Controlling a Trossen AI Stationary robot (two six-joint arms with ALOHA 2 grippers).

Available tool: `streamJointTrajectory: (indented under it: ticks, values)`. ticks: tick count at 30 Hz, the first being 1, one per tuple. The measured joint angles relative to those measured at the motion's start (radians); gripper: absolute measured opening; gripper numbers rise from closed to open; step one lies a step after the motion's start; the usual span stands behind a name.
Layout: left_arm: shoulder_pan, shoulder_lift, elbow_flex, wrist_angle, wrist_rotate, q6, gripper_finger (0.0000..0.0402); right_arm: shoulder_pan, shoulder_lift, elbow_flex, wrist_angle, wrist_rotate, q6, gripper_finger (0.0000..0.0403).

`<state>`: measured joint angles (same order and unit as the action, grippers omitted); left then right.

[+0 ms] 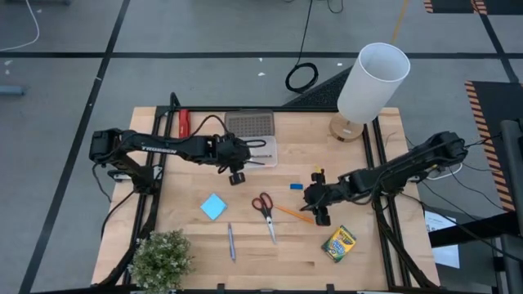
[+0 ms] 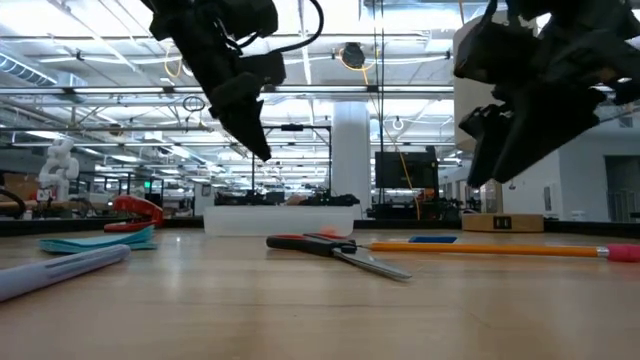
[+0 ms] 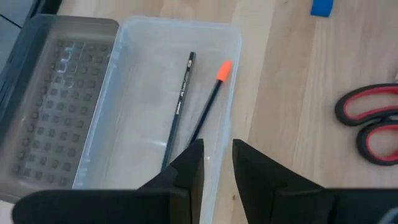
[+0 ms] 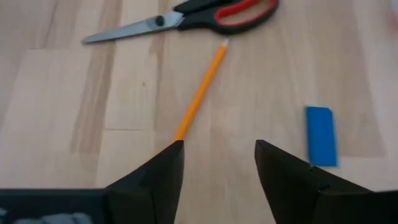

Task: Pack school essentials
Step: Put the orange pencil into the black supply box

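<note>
A clear plastic box [image 1: 260, 152] with its grey lid [image 1: 249, 125] laid open stands at the table's far middle. In it lie a dark pencil [image 3: 180, 99] and a dark pencil with an orange end [image 3: 211, 93]. My left gripper [image 3: 217, 168] hovers over the box's near wall, slightly open and holding nothing. On the table lie red-handled scissors [image 1: 264, 208], an orange pencil [image 4: 199, 93], a blue eraser [image 4: 320, 135], a blue note pad [image 1: 213, 206], a silvery pen [image 1: 231, 242] and a crayon box [image 1: 338, 242]. My right gripper [image 4: 217, 162] hangs open above the orange pencil's end.
A red stapler [image 1: 184, 122] lies at the far left beside the lid. A white lamp [image 1: 372, 82] stands at the far right, a potted plant [image 1: 161, 260] at the near left corner. Bare wood lies between the box and the scissors.
</note>
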<state>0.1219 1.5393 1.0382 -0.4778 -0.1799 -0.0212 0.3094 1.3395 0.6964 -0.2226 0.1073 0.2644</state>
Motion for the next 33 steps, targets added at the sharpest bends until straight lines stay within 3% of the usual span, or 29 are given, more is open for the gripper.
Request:
streamJointTrajectory:
  ticks: [9, 17, 24, 33]
  values:
    - [0.000, -0.011, 0.000, 0.007, 0.000, 0.013, 0.0088, 0.119, 0.052, 0.000, -0.005, -0.025, 0.144, 0.0184]
    - [-0.001, -0.011, 0.000, 0.008, 0.004, -0.017, 0.0088, 0.188, 0.053, 0.000, -0.022, 0.063, 0.218, 0.0161]
    - [-0.001, -0.010, 0.000, 0.011, 0.005, -0.043, 0.0088, 0.273, 0.105, 0.000, 0.002, 0.201, 0.304, 0.0160]
    - [-0.019, -0.010, 0.000, 0.011, 0.006, -0.052, 0.0088, 0.277, 0.210, -0.001, 0.055, 0.209, 0.344, 0.0160]
